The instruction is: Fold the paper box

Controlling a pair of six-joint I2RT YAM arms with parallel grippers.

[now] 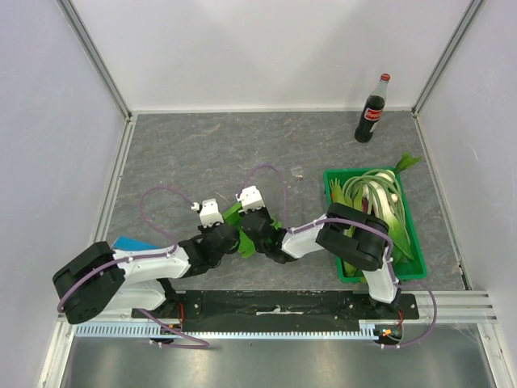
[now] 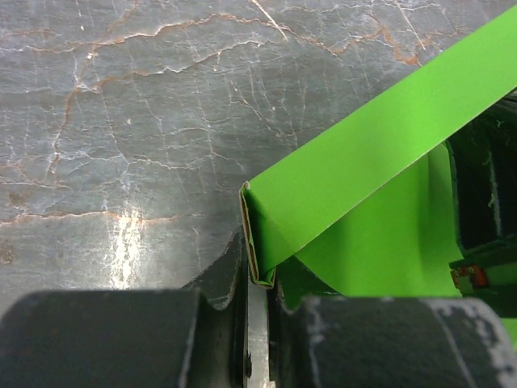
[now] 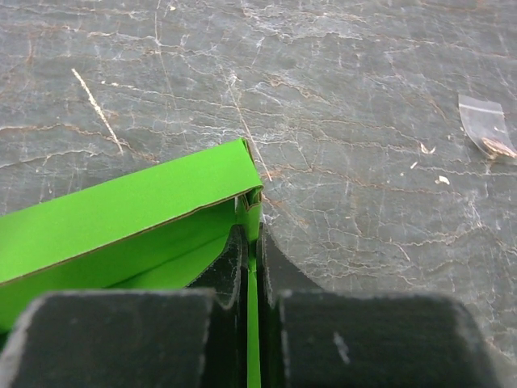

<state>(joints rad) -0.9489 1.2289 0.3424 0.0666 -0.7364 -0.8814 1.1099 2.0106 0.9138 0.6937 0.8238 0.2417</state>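
Box: paper box (image 2: pixel 380 153) of lime-green card, partly folded, low over the marbled grey table (image 1: pixel 202 153) near the middle of its near edge, between the two wrists; one long panel stands up along a crease and another lies flatter beneath it; whether the card rests on the surface I cannot tell
Left grip: left gripper (image 2: pixel 257 275) clenched on a folded corner of the card, the doubled edge pinched between its pads
Right grip: right gripper (image 3: pixel 252 242) clamped on the other end, a thin green edge running down between its closed fingers just under the corner of the raised panel
Step in hand: by my reading, both ends are secured so a side wall can be raised and creased — shaping is under way and no closed box form shows
Next move calls for: probably both grippers opening to let go of the pinched corners
Surroundings: crate (image 1: pixel 412 242) of vegetables beside the right arm, bottle (image 1: pixel 373 109) at the far right, blue block (image 1: pixel 133 242) by the left arm — all apart from the box
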